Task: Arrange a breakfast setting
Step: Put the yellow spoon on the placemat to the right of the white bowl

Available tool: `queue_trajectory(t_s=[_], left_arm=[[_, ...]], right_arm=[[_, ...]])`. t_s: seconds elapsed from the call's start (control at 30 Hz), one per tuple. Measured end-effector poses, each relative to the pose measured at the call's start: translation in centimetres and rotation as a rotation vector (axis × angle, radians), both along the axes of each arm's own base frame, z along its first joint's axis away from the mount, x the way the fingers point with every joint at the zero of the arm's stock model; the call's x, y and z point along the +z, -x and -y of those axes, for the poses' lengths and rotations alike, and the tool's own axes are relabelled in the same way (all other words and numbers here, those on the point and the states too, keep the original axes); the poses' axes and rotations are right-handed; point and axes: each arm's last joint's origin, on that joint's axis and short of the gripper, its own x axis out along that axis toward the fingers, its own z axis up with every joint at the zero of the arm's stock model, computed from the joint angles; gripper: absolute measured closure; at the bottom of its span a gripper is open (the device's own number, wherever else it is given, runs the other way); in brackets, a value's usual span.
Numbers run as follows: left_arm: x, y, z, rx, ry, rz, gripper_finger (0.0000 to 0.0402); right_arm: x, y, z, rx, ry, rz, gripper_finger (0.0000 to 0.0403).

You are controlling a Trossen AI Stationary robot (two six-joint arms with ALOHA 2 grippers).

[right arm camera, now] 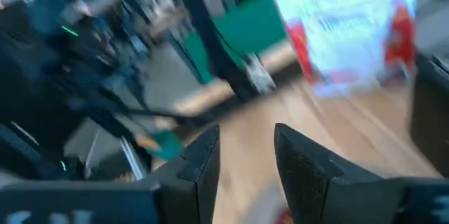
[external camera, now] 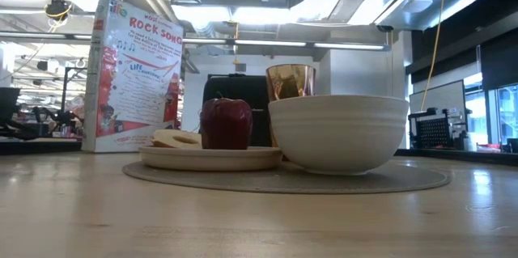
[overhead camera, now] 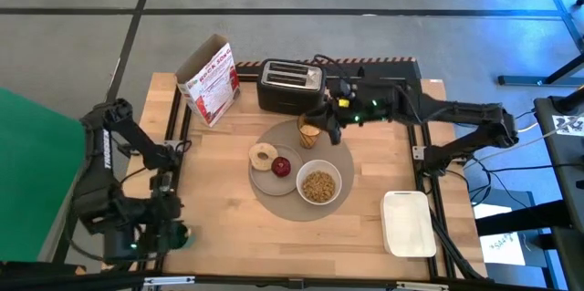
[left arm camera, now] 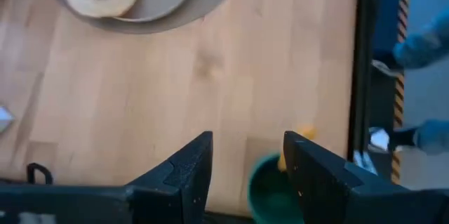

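The round grey mat [overhead camera: 294, 202] lies mid-table. On it the small grey plate [overhead camera: 264, 180] carries the ring-shaped bread [overhead camera: 264, 155] and the red apple [overhead camera: 281, 166]; the white bowl [overhead camera: 318, 185] stands beside the plate, and the amber cup [overhead camera: 309, 135] stands upright at the mat's far edge. The low view shows the plate [external camera: 210, 158], apple [external camera: 226, 123], bowl [external camera: 338, 133] and cup [external camera: 290, 81]. My right gripper [overhead camera: 328, 127] hovers open and empty just right of the cup [right arm camera: 245, 143]. My left gripper [left arm camera: 245, 161] is open at the near left corner, over the small green cup [left arm camera: 270, 194]. An orange utensil sticks out of the green cup.
A black toaster [overhead camera: 290, 86] and a cereal box [overhead camera: 210, 81] stand at the table's far side. The white rectangular tray [overhead camera: 408, 223] lies at the near right. Bare wood shows between the mat and the left arm.
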Motion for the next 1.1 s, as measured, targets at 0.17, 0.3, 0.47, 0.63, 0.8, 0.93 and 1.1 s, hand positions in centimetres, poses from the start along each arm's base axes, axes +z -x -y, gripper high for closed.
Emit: queue_trajectory(t_s=[0.17, 0.3, 0.47, 0.63, 0.8, 0.93, 1.1], left_arm=[[-1.0, 2.6, -0.6, -0.104, 0.115, 0.094, 0.0244], [-1.8, 4.0, -1.0, -0.197, 0.237, 0.256, 0.0265], [-4.4, 5.1, -1.8, -0.227, 0.370, 0.301, 0.0278], [-8.0, 5.3, -2.5, -0.176, 0.437, 0.277, 0.0243], [-10.3, 5.4, -2.8, -0.176, 0.413, 0.256, 0.0179], [-11.1, 5.4, -3.0, -0.165, 0.400, 0.258, 0.0126], [-12.1, 5.3, -2.5, -0.245, 0.361, 0.302, 0.0080]], right_arm=[[1.2, -1.1, -3.9, -0.136, 0.003, 0.177, 0.0276], [0.8, -1.8, -6.9, -0.184, 0.010, 0.220, 0.0276], [-0.7, -2.7, -10.2, -0.200, -0.023, 0.189, 0.0276], [-2.1, -3.0, -13.1, -0.222, -0.073, 0.165, 0.0276], [-2.7, -2.6, -15.1, -0.253, -0.101, 0.161, 0.0276], [-2.7, -2.1, -16.0, -0.288, -0.108, 0.173, 0.0276], [-2.6, -1.9, -16.3, -0.317, -0.107, 0.184, 0.0276]])
